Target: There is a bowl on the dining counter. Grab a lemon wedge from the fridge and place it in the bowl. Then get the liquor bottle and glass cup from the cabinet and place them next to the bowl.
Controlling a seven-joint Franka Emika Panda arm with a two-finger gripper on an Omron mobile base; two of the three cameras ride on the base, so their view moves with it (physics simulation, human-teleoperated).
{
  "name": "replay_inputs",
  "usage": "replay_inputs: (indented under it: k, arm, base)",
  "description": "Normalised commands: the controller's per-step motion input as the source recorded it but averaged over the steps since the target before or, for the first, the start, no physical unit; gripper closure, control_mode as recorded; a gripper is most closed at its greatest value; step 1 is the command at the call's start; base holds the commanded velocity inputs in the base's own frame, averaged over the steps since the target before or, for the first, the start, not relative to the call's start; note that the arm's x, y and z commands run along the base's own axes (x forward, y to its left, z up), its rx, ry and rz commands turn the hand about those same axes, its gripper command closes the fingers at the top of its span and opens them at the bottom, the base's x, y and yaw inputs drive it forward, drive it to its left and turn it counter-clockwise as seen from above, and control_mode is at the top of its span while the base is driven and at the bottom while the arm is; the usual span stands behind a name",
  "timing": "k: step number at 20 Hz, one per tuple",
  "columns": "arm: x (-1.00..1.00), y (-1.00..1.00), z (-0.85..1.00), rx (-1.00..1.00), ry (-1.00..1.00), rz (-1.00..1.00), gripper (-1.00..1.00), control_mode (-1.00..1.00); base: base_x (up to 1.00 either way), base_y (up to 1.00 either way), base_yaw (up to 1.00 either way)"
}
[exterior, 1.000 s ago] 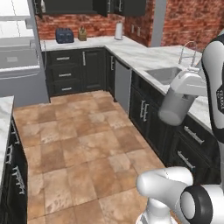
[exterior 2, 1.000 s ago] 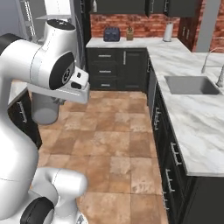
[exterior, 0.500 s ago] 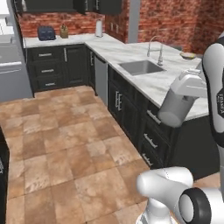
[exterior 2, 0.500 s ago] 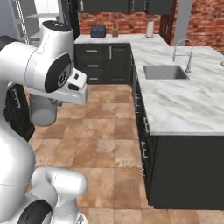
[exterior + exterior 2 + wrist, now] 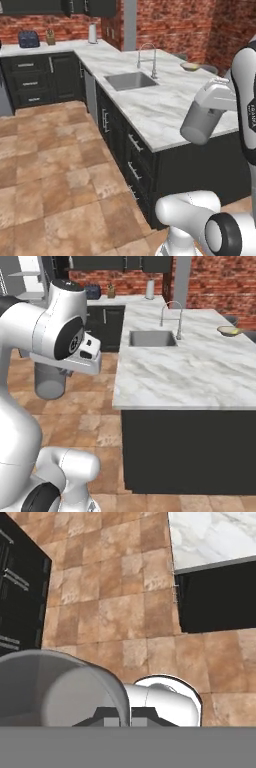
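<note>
Closed, the gripper (image 5: 126, 714) points down at the tiled floor (image 5: 125, 607), its 2 fingers holding a gray cylindrical object. Across the marble counter (image 5: 200, 376), the bowl (image 5: 229, 331) sits at the far right edge, beyond the sink (image 5: 152, 338) and faucet (image 5: 172, 318).

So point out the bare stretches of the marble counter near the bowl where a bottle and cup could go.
The marble counter lies bare from the sink across to the bowl, and all along its near edge. The bowl sits close to the far right edge, so room is tight there. Around the faucet and sink it is more crowded.
</note>
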Motion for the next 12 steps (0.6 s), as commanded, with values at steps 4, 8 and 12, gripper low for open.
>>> replay_inputs:
  k: [4,8,12]
  arm:
    - [0.00,0.00,0.00,0.00,0.00,0.00,1.00,1.00]
    - [0.00,0.00,0.00,0.00,0.00,0.00,1.00,1.00]
    - [0.00,0.00,0.00,0.00,0.00,0.00,1.00,1.00]
  base:
    - [0.12,-1.00,0.00]
    - [0.14,-1.00,0.00]
    - [0.19,-1.00,0.00]
